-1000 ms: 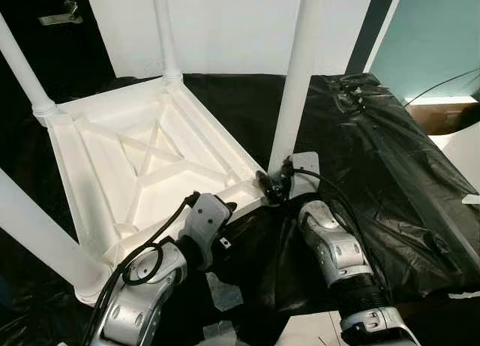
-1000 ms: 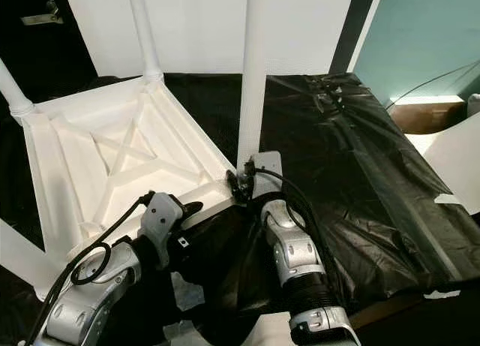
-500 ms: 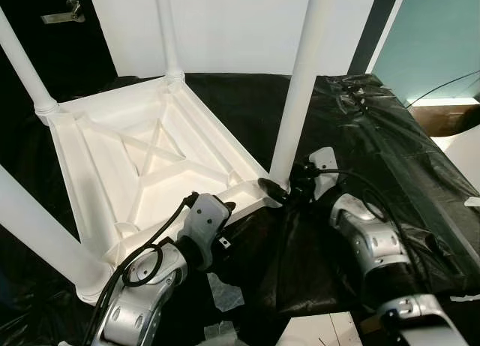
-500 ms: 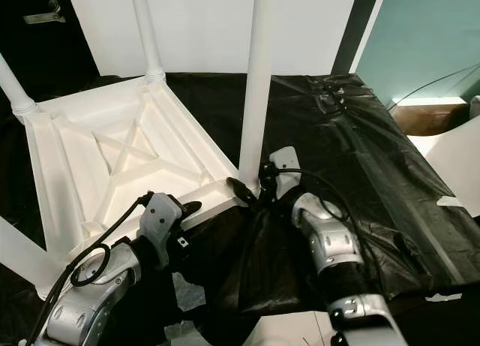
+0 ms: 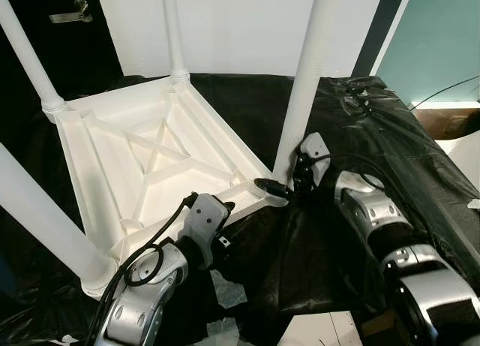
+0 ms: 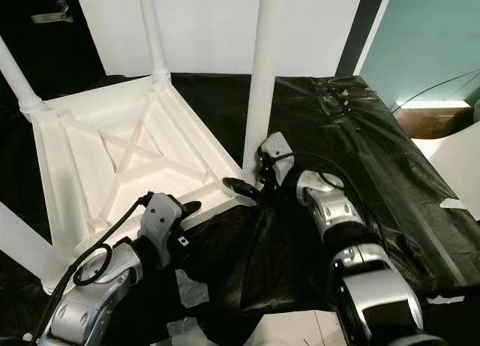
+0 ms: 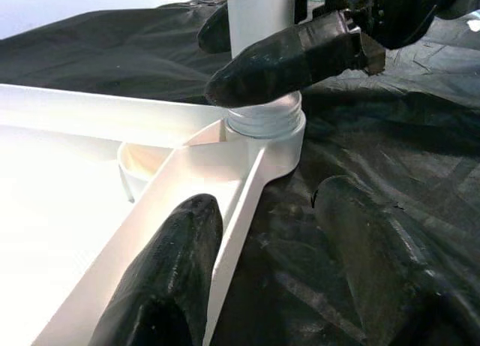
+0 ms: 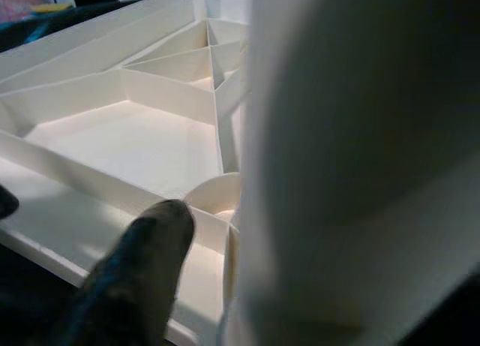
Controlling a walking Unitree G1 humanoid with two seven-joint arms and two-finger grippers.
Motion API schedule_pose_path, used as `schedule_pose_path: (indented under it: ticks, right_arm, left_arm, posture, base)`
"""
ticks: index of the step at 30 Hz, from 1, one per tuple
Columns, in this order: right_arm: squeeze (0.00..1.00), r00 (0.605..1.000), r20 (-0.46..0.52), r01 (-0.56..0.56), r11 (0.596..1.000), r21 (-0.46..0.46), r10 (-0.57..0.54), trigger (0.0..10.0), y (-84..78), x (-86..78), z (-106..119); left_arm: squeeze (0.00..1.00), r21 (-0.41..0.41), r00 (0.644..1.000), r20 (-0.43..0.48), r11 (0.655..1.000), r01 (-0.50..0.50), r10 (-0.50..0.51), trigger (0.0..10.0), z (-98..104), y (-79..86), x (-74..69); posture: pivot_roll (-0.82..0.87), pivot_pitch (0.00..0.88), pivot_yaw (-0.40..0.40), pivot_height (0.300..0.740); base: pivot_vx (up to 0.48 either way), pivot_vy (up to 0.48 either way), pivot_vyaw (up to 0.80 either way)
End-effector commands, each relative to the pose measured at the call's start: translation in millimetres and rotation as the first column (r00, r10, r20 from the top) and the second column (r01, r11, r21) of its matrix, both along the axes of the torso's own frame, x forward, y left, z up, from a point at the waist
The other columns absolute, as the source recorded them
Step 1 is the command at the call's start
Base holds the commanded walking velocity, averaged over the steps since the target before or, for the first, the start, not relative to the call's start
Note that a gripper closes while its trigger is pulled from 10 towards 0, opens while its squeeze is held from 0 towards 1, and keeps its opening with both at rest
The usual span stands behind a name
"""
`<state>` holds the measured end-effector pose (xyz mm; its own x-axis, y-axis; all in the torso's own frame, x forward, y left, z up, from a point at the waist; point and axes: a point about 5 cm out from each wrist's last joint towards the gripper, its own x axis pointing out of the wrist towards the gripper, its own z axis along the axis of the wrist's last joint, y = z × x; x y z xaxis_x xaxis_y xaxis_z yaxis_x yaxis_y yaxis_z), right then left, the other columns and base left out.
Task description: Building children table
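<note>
The left gripper (image 7: 262, 278) straddles the rim of the white tabletop (image 7: 67, 211), which lies underside up: one black finger (image 7: 169, 278) rests inside the rim and the other over the black sheet (image 7: 390, 158) outside it, with the rim wall between them and a gap on the outer side. Beyond, at the corner, a white leg (image 7: 259, 12) stands upright in a threaded socket (image 7: 266, 124). The right gripper (image 7: 262, 46) is open around the leg just above the socket, one finger crossing in front and the other showing behind.
</note>
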<state>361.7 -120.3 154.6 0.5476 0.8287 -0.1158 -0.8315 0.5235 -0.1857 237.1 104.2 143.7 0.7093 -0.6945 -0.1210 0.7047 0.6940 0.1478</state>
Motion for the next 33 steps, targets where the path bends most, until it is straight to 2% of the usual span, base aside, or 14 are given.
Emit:
schedule_pose_path:
  ticks: [1, 8, 9, 10, 11, 12, 16, 17, 19, 21, 22, 26, 32, 33]
  right_arm:
    - [0.0, 0.999, -0.015, -0.043, 0.999, -0.029, 0.043, 0.0, 3.2, -1.6, -4]
    - [0.0, 0.998, -0.044, -0.035, 0.999, -0.016, 0.034, 0.0, 0.3, -4.7, -13]
    - [0.0, 0.998, -0.051, -0.024, 1.0, -0.007, 0.024, 0.5, -1.0, -4.7, -15]
    - [0.0, 0.998, -0.055, -0.009, 1.0, -0.001, 0.009, 5.3, -2.1, -4.4, -16]
    - [0.0, 0.998, -0.055, -0.009, 1.0, -0.001, 0.009, 5.3, -2.1, -4.4, -16]
    - [0.0, 0.998, -0.057, 0.007, 1.0, 0.009, -0.006, 10.0, -3.0, -4.0, -16]
    - [0.0, 0.998, -0.061, 0.022, 1.0, 0.022, -0.02, 10.0, -4.0, -3.3, -17]
    - [0.0, 0.992, -0.06, 0.111, 0.993, 0.042, -0.108, 10.0, -6.4, -2.2, -20]
    - [0.0, 0.992, -0.06, 0.111, 0.993, 0.042, -0.108, 10.0, -6.4, -2.2, -20]
    - [0.0, 0.972, -0.064, 0.231, 0.97, 0.07, -0.227, 10.0, -5.6, -3.1, -24]
    - [0.0, 0.972, -0.064, 0.231, 0.97, 0.07, -0.227, 10.0, -5.6, -3.1, -24]
    - [0.0, 0.912, -0.127, 0.403, 0.909, 0.105, -0.389, 10.0, 1.8, -8.4, -38]
    - [0.0, 0.834, -0.155, 0.547, 0.83, 0.112, -0.529, 10.0, 15.4, -18.4, -48]
    - [0.0, 0.834, -0.155, 0.547, 0.83, 0.112, -0.529, 10.0, 15.4, -18.4, -48]
  left_arm:
    - [0.0, 0.01, 0.999, 0.016, 0.999, -0.049, 0.049, 10.0, 0, 2.5, 2.8]
    - [0.0, 0.007, 0.998, 0.016, 0.998, -0.054, 0.054, 10.0, 0, 3.0, -0.6]
    - [0.0, 0.006, 0.998, 0.016, 0.998, -0.056, 0.056, 10.0, 0, 3.1, -1.1]
    - [0.0, 0.004, 0.998, 0.016, 0.998, -0.058, 0.058, 10.0, 0, 3.2, -1.3]
    - [0.0, 0.004, 0.998, 0.016, 0.998, -0.058, 0.058, 10.0, 0, 3.2, -1.3]
    - [0.0, 0.003, 0.998, 0.016, 0.998, -0.061, 0.061, 10.0, 0, 3.4, -1.5]
    - [0.0, 0.001, 0.998, 0.016, 0.998, -0.063, 0.063, 10.0, 0, 3.3, -1.5]
    - [0.0, -0.006, 0.997, 0.015, 0.998, -0.07, 0.07, 10.0, -1, 2.9, -1.5]
    - [0.0, -0.006, 0.997, 0.015, 0.998, -0.07, 0.07, 10.0, -1, 2.9, -1.5]
    - [0.0, -0.013, 0.997, 0.017, 0.997, -0.072, 0.072, 10.0, -1, 1.7, -1.3]
    - [0.0, -0.013, 0.997, 0.017, 0.997, -0.072, 0.072, 10.0, -1, 1.7, -1.3]
    - [0.0, 0.0, 0.995, 0.029, 0.996, -0.095, 0.095, 10.0, -1, 3.7, 3.4]
    - [0.0, -0.002, 0.991, 0.042, 0.992, -0.123, 0.123, 10.0, 0, 6.5, 9.1]
    - [0.0, -0.002, 0.991, 0.042, 0.992, -0.123, 0.123, 10.0, 0, 6.5, 9.1]
  posture:
    - [0.19, 0.0, -0.071, 0.74]
    - [0.19, 0.008, -0.079, 0.74]
    - [0.19, 0.01, -0.08, 0.74]
    - [0.19, 0.014, -0.082, 0.74]
    - [0.19, 0.014, -0.082, 0.74]
    - [0.19, 0.021, -0.083, 0.74]
    - [0.19, 0.021, -0.083, 0.74]
    - [0.18, 0.039, -0.075, 0.74]
    - [0.18, 0.039, -0.075, 0.74]
    - [0.16, 0.041, -0.065, 0.74]
    - [0.16, 0.041, -0.065, 0.74]
    - [0.16, 0.041, -0.06, 0.74]
    - [0.16, 0.03, -0.06, 0.74]
    - [0.16, 0.03, -0.06, 0.74]
  base:
    - [0.0, 0.0, 0.0]
    - [0.0, 0.0, 0.0]
    - [0.0, 0.0, 0.0]
    - [0.0, 0.0, 0.0]
    - [0.0, 0.0, 0.0]
    - [0.0, 0.0, 0.0]
    - [0.0, 0.0, 0.0]
    - [0.0, 0.0, 0.0]
    - [0.0, 0.0, 0.0]
    - [0.0, 0.0, 0.0]
    - [0.0, 0.0, 0.0]
    - [0.0, 0.0, 0.0]
    - [0.0, 0.0, 0.0]
    - [0.0, 0.0, 0.0]
